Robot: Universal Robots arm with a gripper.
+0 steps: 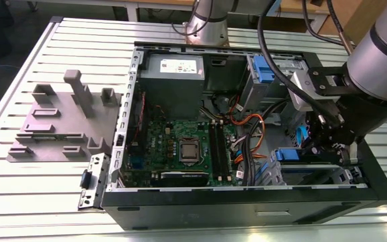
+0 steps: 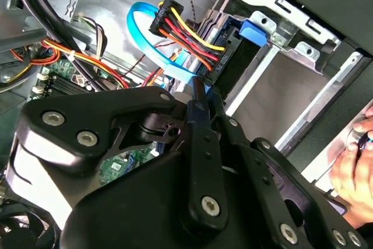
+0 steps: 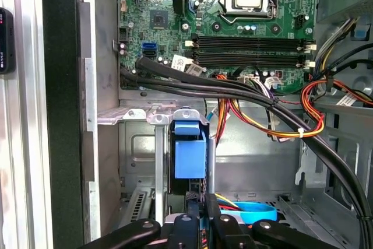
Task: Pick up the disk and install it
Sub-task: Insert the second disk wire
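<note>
The gripper (image 2: 203, 90) is hovering by the blue-framed silver-grey disk (image 3: 190, 154); the jaws are closed. The nearby light-blue flat cable (image 3: 256, 209) is threatening to snag.

Disk (image 3: 190, 153) — plastic carrier (smooth, faintly glossy)

the arm (image 1: 382, 60) bends down from the exterior view's right, its pincer (image 3: 203, 203) pointing downward, closed.

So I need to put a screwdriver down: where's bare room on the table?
Free: slatted table at the exterior view's lower left, bordered by the grey fixture and the case; also upper left, past the fixture. Crowded: inside the case, cables and gripper by the disk.
</note>
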